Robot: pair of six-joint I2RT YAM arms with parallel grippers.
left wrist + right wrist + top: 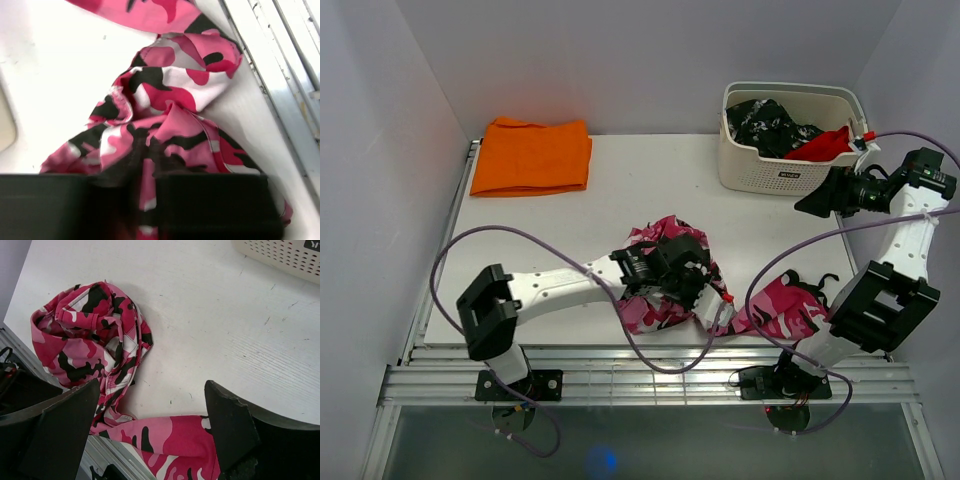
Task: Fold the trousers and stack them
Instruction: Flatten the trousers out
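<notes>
The trousers [645, 312], in pink, white and black camouflage, lie crumpled near the table's front edge, and one leg trails right [785, 305]. My left gripper [695, 285] is above the bunch. In the left wrist view its two black fingers [210, 205] stand close together with nothing held between them. My right gripper [810, 205] hovers high beside the basket, open. In the right wrist view its fingers [227, 425] stand wide apart with nothing between them, and the trousers [90, 335] lie far below.
A white basket [785, 175] at the back right holds a black-and-white speckled garment [765, 125] and a red cloth [825, 145]. A folded orange cloth [532, 155] lies at the back left. Metal rails [650, 380] run along the table's front edge.
</notes>
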